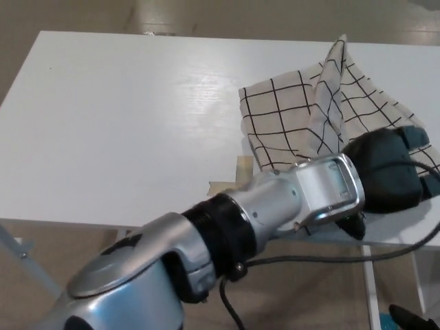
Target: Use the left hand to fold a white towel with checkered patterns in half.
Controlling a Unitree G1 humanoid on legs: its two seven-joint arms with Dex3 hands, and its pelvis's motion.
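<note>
The white towel with checkered patterns (289,117) lies on the right side of the white table (124,124), toward the near edge, bunched up rather than flat: a flap stands in a peaked ridge at its far middle, and a flatter panel spreads to the left of that ridge. The left hand (388,172) reaches across from the near left on its long silver forearm and is over the towel's right part; its back faces the camera, and it is not gripping cloth, though I cannot tell whether it is resting on it. Only a dark tip of the right hand is in view, at the near right corner. A patch of tan tape (234,175) shows on the table just left of the towel's near corner. Judging by the soft creases and the way the flap holds a loose tent shape, the cloth is light, limp and thin, with no stiffness to carry a fold by itself; it will likely drag and wrinkle on the smooth tabletop and slip out of a shallow pinch. The sound place to take hold looks like an edge or corner of the near right part, pinched firmly through the layer, so the fabric can be carried over to the opposite edge
</note>
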